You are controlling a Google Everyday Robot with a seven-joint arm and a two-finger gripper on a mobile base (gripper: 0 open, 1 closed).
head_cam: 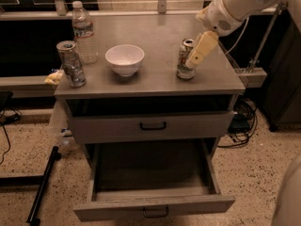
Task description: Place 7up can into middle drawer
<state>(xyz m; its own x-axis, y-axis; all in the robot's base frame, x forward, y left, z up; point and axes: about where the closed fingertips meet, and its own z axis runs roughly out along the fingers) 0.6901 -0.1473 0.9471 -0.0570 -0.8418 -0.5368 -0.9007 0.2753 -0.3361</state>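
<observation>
Speckled flooring (244, 173) surrounds a grey metal cabinet (160, 86) with a flat top. On that top, at the right, stands the whitish-silver 7up can with green and red markings (183, 62), upright. The robot's cream-coloured gripper (194, 58) reaches in from the upper right and lies against the can's right side, overlapping it. Whether the claw is apart or together cannot be told from this view.

A white round bowl (124, 59) sits at centre. A clear plastic water bottle (83, 31) stands at the back left, and a darker silver-grey can (71, 64) near the left front edge.

Below the top, the upper drawer with a dark loop handle (153, 125) is closed. The wide, shallow middle drawer (197, 205) beneath it is pulled out, its interior dark.
</observation>
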